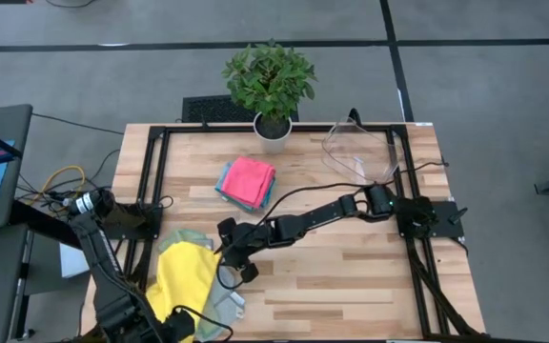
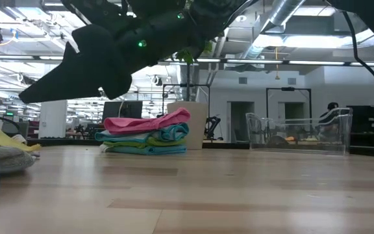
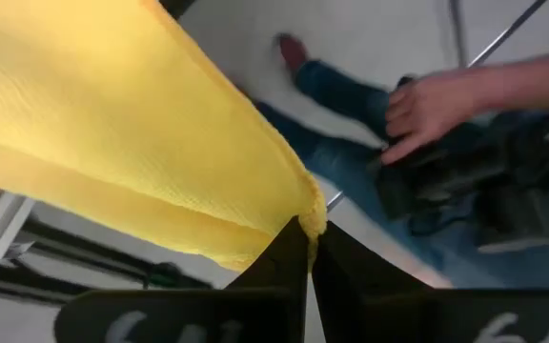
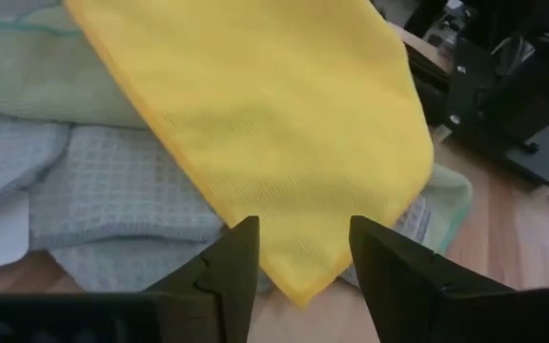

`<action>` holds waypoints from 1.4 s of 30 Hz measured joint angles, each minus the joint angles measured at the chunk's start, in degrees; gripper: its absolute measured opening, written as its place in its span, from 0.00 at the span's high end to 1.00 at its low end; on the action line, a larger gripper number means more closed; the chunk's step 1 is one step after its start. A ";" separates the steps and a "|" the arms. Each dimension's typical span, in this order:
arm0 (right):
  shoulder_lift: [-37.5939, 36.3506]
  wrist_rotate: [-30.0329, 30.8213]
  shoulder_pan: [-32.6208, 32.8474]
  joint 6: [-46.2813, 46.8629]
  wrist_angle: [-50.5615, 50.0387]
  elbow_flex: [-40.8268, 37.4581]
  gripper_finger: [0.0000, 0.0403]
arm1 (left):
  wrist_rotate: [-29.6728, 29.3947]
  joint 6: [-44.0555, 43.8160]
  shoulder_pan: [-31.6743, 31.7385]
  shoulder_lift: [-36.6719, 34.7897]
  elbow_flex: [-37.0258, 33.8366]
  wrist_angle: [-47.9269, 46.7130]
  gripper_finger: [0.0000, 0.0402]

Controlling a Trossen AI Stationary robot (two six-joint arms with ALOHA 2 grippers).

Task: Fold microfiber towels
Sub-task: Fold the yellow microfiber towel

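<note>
Yellow towel (image 1: 184,276) lies at the table's near-left corner, draped over a heap of unfolded pale green and grey cloths (image 4: 84,191). One corner is lifted by the left gripper (image 3: 309,238), fingers pressed together, pinching the cloth's tip. Right gripper (image 4: 298,250) reaches across from the right side w/ fingers parted, straddling the opposite hanging corner, not yet touching it.

Handling, by judgement: cloth is light, limp, no stiffness; it sags between held points and drapes over whatever is under it. The textured weave looks grippy, not slippery. Nothing fragile. Best hold is at corners or close along the hem; a pinch mid-panel would bunch the fabric. Risk: the pinch also catching the grey cloth beneath.

Finished pile (image 1: 247,181): pink on top, teal and green layers below, stacked mid-table near the potted plant (image 1: 271,81).

Containers: clear plastic bin (image 1: 360,152) at the far-right edge of the table; in the low view something small and dark shows through its wall, not identifiable. No towel visible inside.
</note>
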 joint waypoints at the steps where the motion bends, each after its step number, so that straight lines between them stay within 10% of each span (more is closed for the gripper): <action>1: 0.00 -0.03 -0.01 0.03 -0.18 0.00 0.53 | -1.16 -0.40 0.00 -0.60 0.00 -0.10 1.00; 42: 3.98 3.12 0.46 -1.00 5.23 -0.04 0.39 | -10.84 1.84 -0.18 -9.38 0.06 -2.25 1.00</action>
